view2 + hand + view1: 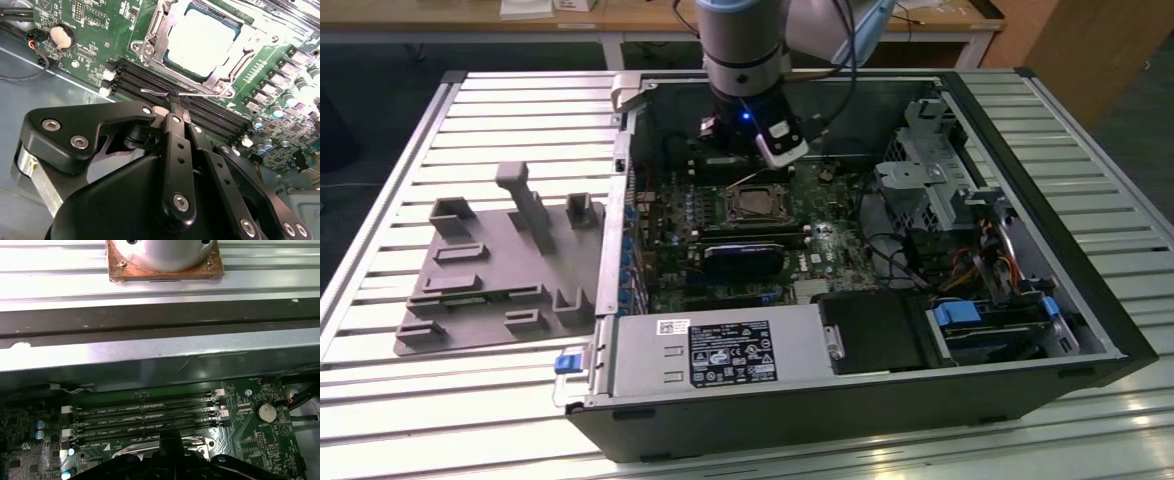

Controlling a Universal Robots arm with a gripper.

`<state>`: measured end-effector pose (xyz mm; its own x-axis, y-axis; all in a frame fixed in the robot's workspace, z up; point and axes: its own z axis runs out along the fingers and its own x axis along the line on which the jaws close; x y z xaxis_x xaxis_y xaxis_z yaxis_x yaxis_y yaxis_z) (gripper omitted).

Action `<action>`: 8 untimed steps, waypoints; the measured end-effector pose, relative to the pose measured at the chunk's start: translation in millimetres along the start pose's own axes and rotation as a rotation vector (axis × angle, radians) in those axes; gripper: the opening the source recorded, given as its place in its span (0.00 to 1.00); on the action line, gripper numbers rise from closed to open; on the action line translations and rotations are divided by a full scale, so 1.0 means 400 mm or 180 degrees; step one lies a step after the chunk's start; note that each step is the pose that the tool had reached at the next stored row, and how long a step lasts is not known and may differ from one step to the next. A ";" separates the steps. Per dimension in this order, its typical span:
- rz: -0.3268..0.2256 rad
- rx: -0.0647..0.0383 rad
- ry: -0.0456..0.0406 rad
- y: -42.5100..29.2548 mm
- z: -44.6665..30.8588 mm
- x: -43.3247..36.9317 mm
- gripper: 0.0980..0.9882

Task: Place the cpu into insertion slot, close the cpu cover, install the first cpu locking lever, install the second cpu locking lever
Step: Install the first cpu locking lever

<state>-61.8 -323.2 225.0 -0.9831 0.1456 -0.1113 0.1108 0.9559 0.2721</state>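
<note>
An open computer case (854,420) lies on its side on a slatted metal table (480,100); the arm (744,50) comes down into it from above, over the far part of the green board (100,30); on the table at the exterior view's left sits a grey moulded holder (494,265); a grey power box (714,350) fills the near edge of the case, and a black card (747,255) stands on the board just nearer than the socket.

The cpu (202,42) lies flat in the insertion slot (141,48), its pale metal top showing through the square window of the cpu cover (161,30); the cover is down over the chip, its frame lying on the chip's edges.

In the second wrist view the gripper (172,106) has its black fingers drawn close together, nearly tip to tip; the tips sit at a thin silvery locking lever (152,92), whose wire shows on both sides of them; it runs along the edge of the socket, over the long black memory slots (135,80); whether the fingers pinch the wire or only press on it I cannot tell.

A round coin battery (61,36) sits on the board beside the memory slots, well apart from the gripper; in the first wrist view the same slots lie in a row below the case wall (160,347), with the table's slats beyond it and a round silver base on a brownish plate (120,269) standing on them.
</note>
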 end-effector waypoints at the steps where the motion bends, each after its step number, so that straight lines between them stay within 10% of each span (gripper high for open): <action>1: 0.0006 0.0002 -0.0002 0.000 0.001 -0.002 0.01; 8: 0.0126 0.0028 -0.0038 0.005 0.011 -0.004 0.01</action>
<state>-59.4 -320.6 221.5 -0.9761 0.1864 -0.1120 0.1509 0.9515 0.2682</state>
